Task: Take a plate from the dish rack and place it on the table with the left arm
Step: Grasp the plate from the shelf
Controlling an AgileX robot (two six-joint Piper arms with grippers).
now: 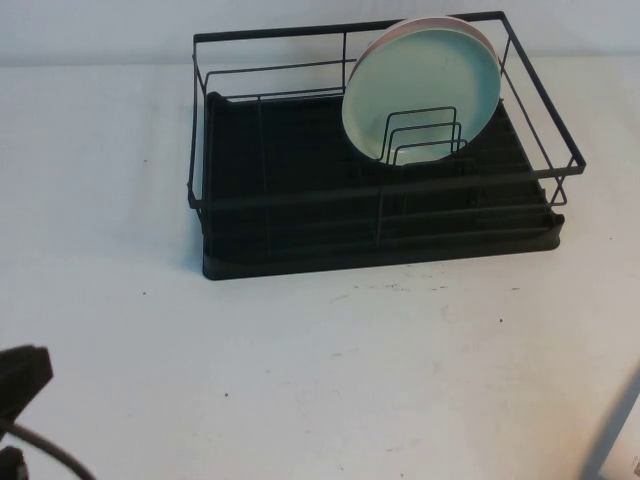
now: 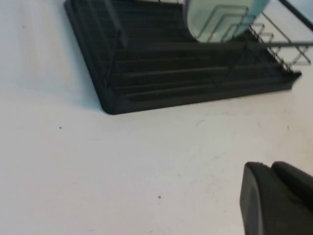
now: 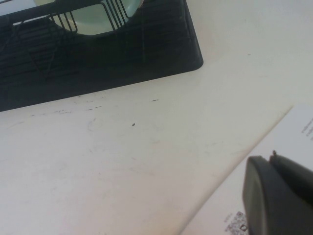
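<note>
The pale mint-green plate [image 1: 420, 90] stands on edge in the right back part of the black wire dish rack [image 1: 370, 190], leaning behind small wire dividers. A pale pink plate [image 1: 430, 22] stands right behind it. The plate's lower part shows in the left wrist view [image 2: 215, 19] and the right wrist view [image 3: 93, 22]. My left arm [image 1: 20, 385] is raised at the near left corner of the white table [image 1: 350, 380], far from the rack. My left gripper [image 2: 270, 166] is shut and empty over bare table. My right gripper [image 3: 271, 157] is shut and empty at the near right.
The rack's ribbed drain tray [image 1: 290, 140] is bare on its left side. A white printed sheet [image 3: 293, 132] lies at the table's near right corner, under my right gripper. Open tabletop lies between the rack's front edge and both arms.
</note>
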